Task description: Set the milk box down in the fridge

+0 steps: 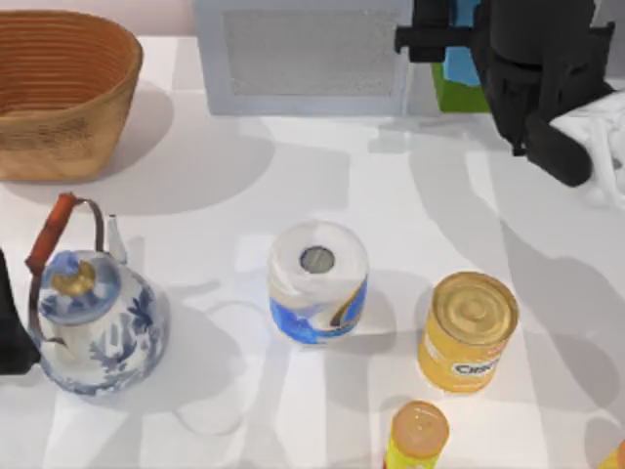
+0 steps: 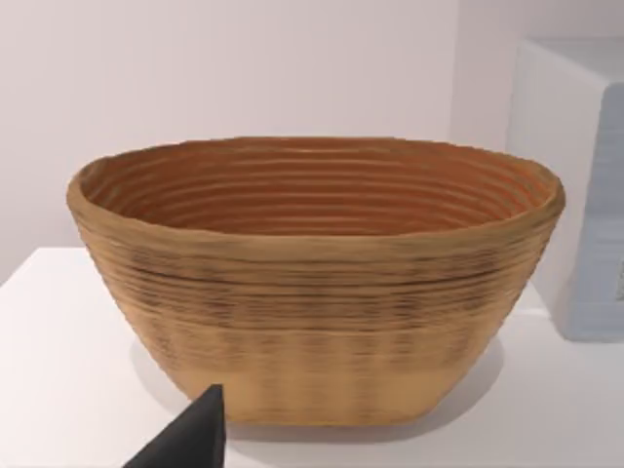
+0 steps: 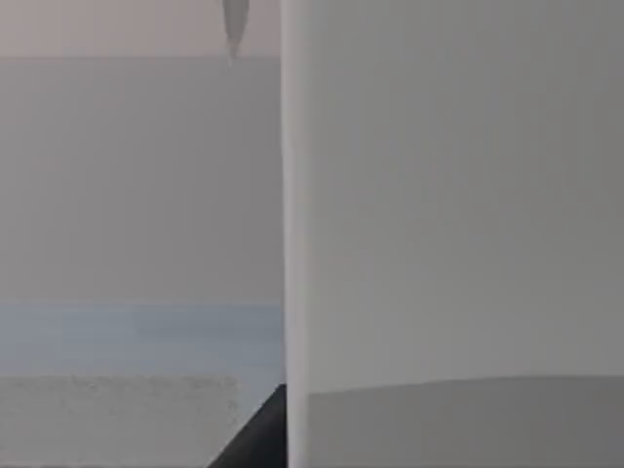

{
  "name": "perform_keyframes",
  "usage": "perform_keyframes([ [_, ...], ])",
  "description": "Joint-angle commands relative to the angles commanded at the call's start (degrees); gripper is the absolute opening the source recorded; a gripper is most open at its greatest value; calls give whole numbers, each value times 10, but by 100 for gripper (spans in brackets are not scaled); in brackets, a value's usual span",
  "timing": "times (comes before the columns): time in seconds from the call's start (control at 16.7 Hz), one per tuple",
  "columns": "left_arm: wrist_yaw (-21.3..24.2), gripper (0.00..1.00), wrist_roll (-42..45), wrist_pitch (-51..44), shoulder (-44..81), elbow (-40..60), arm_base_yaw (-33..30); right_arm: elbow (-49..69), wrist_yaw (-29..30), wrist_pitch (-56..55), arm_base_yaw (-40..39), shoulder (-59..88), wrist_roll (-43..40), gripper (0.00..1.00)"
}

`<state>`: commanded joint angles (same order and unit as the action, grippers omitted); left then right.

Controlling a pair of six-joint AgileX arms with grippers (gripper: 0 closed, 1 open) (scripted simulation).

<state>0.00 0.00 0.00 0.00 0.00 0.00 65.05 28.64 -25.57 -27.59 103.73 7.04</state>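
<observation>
The right arm reaches to the far right of the worktop, its dark wrist angled toward the far edge, with the right gripper [image 1: 459, 44] there. The left arm sits at the near left edge, a dark sliver; a left gripper fingertip [image 2: 190, 437] is visible.

A broad pale grey panel [image 3: 453, 195] stood upright and close before the right wrist camera, its straight edge running from top to bottom. Beside that edge lay a flat grey surface [image 3: 136, 175] with a faint bluish band [image 3: 136, 336] low down, and a dark wedge [image 3: 258, 439] sat at the panel's foot.
</observation>
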Motion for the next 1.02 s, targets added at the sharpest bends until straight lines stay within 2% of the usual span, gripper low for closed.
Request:
perform_keyframes([
  [0.36,0,100,0,0,0,0,0,-134,-43,61,60,-168,-27,0],
  [1.02,0,100,0,0,0,0,0,-509,-209,213,213,-820,-54,0],
])
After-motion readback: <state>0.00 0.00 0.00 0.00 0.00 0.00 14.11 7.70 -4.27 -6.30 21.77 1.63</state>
